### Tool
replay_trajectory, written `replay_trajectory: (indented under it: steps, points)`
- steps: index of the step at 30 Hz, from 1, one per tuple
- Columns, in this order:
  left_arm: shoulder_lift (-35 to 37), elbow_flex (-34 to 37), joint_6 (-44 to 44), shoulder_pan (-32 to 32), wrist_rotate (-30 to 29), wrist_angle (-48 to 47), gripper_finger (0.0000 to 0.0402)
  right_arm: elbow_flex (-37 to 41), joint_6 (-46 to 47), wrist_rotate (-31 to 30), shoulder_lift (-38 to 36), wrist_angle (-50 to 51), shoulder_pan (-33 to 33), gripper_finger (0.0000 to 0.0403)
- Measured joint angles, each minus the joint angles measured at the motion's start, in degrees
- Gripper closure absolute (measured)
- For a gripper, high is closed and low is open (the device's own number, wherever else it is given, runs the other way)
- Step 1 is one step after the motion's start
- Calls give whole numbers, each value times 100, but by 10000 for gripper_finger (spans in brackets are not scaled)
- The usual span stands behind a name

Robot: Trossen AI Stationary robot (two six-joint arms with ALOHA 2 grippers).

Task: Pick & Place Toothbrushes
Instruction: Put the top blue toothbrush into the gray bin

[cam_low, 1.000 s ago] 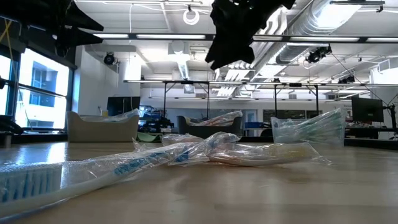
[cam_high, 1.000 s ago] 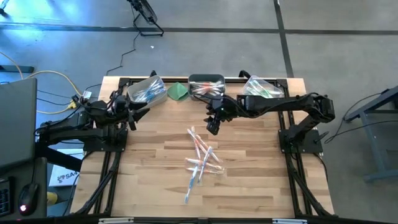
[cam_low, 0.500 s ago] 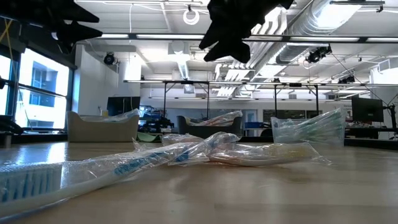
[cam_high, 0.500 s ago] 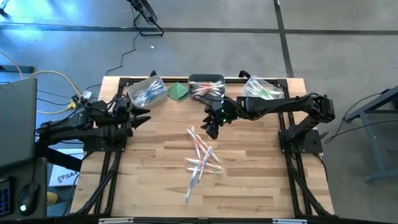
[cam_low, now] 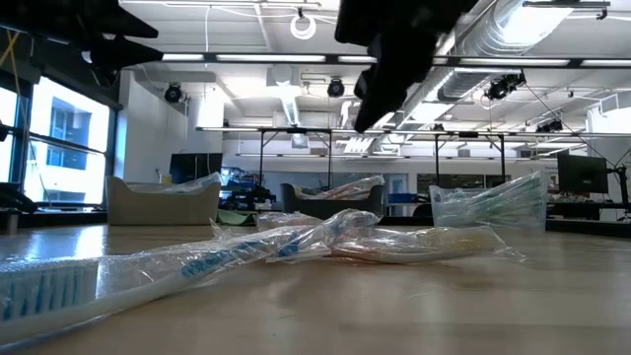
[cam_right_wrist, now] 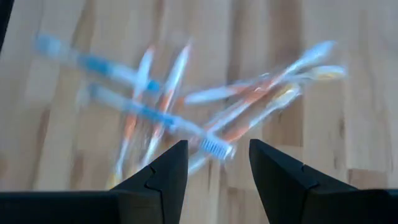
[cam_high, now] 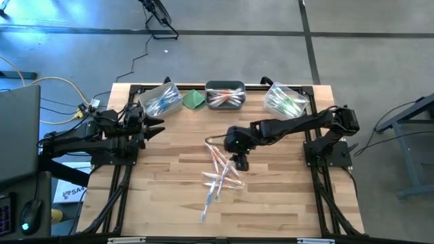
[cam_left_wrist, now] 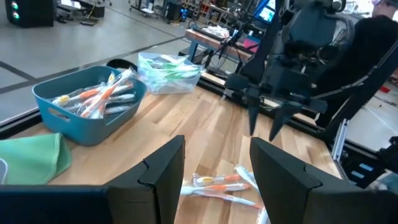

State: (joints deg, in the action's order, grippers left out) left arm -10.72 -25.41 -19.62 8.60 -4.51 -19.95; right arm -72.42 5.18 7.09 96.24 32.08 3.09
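Worktop (cam_high: 163, 203) bare wood L, R & front of brush pile (cam_high: 220, 175): free approach. Right hand (cam_high: 240, 163) hangs over pile's far end, jaws apart, blocking from above. Back edge crowded w/ three bins (cam_high: 225, 95) + green cloth (cam_high: 194, 99). Left hand (cam_high: 152, 125) at L edge.

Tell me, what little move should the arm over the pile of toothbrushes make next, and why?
Probably a short drop straight down. The right pincer hangs open and empty above the loose pile of thin see-through plastic toothbrushes on the wooden table, pointing down at them, so lowering around one seems the next step. The left pincer waits open near the table's left edge.
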Motion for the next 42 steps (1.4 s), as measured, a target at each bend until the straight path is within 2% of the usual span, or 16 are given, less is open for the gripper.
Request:
replay_trajectory:
  steps: [4,8,12,21,28,34,42]
  points:
    - [0,0,127,0,-28,-13,223,10,-1179,433,104,218,76,239]
    - [0,0,136,0,-48,-18,223,26,-1625,811,354,-129,148,239]
    - [0,0,121,0,-42,-56,223,28,-2001,807,746,-405,253,239]
    - [0,0,116,0,-52,-84,223,31,-2332,329,1380,-759,370,239]
    - [0,0,115,0,-55,-107,223,34,-2728,-227,1519,-785,356,239]
    - [0,0,115,0,-57,-116,223,20,-2947,-231,1726,-662,324,240]
    - [0,0,114,0,-59,-118,223,28,-2952,-274,1650,-661,312,293]
